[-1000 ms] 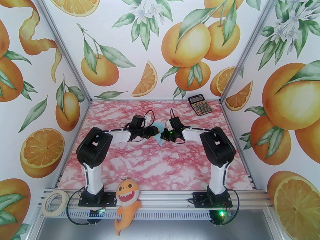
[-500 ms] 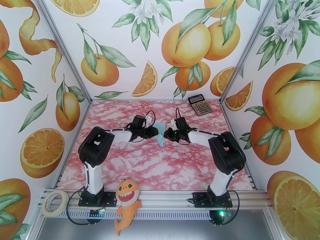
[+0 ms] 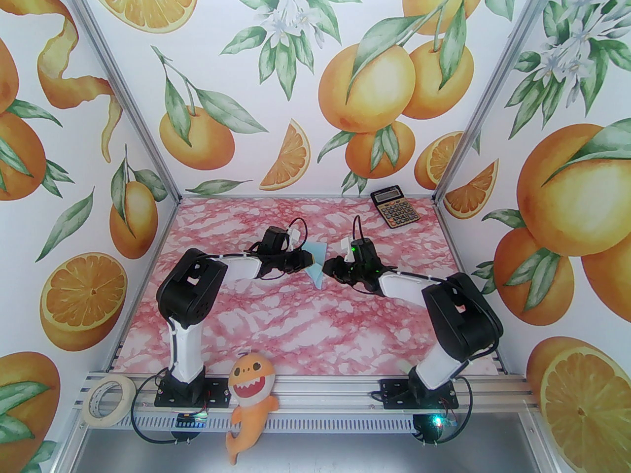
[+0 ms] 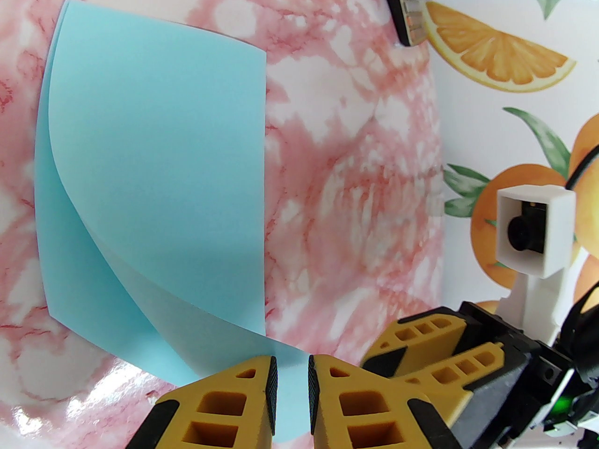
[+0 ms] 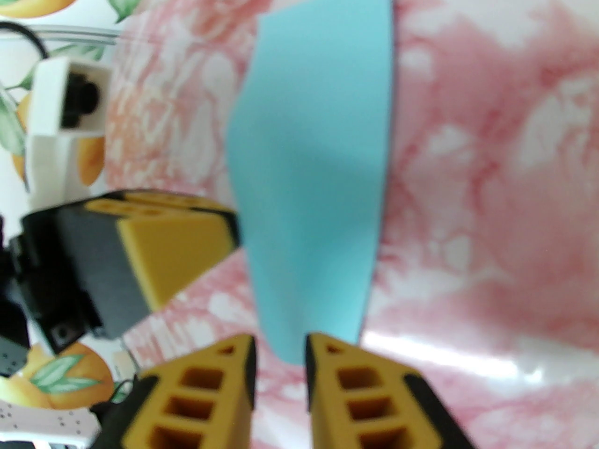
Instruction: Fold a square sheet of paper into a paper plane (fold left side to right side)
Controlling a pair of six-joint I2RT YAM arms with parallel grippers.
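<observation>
The square sheet of paper (image 3: 318,270) is pale blue and lies mid-table, folded loosely with its upper flap curling up off the pink marbled table (image 3: 276,323). In the left wrist view the paper (image 4: 154,157) has its lifted corner running between the pads of my left gripper (image 4: 292,384), which is closed down on it with only a narrow gap. My left gripper (image 3: 310,259) sits just left of the sheet. To the sheet's right, my right gripper (image 3: 329,267) is slightly open and holds nothing. In the right wrist view the paper (image 5: 318,157) ends just beyond the right gripper (image 5: 281,358).
A black-and-gold calculator (image 3: 395,208) lies at the back right of the table. On the front rail, an orange shark toy (image 3: 251,387) hangs between the arm bases and a roll of tape (image 3: 107,401) rests at the left. Walls close in the left, right and back.
My right gripper has opened, let go of the paper and pulled back to the right, its arm swinging outward. My left gripper closed further on the flap and stayed put.
</observation>
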